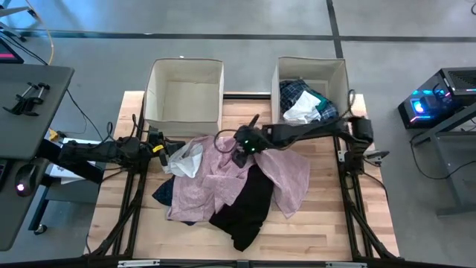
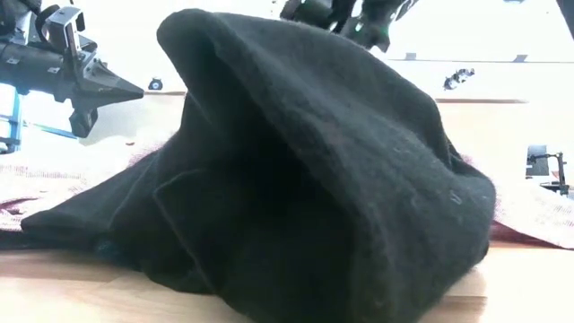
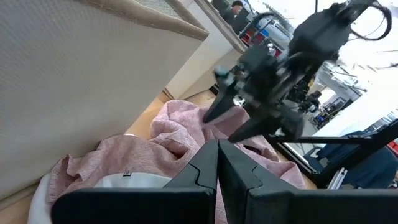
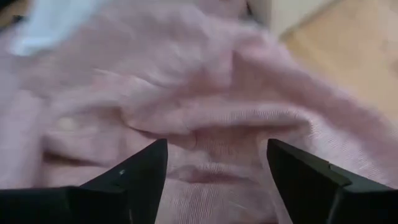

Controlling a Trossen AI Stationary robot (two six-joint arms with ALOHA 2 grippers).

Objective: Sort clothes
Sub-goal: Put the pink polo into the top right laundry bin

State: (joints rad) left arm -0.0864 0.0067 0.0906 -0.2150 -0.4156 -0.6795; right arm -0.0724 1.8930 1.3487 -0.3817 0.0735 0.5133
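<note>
Right gripper [image 4: 214, 165] jaws spread wide, empty, poised over a raised fold of the pink shirt [image 4: 205, 106] directly between them, likely lining up a pinch. Left gripper [image 3: 217, 168] jaws pressed together, holding nothing, white cloth [image 1: 184, 158] just ahead.

A: Site type?
B: Robotics lab or workshop. Landmark: wooden worktop [image 1: 327, 223] on a bare grey concrete floor [image 1: 223, 18].
A: Evidence beside the worktop?
B: To its left, a dark desk [image 1: 33, 97] with a mouse [image 1: 22, 186] and loose cables. To its right, a computer case [image 1: 439, 100] glowing blue, beside a grey bench.
A: Beyond it?
B: In the left wrist view, metal frames and equipment racks, and a person [image 3: 236, 7] far off.
</note>
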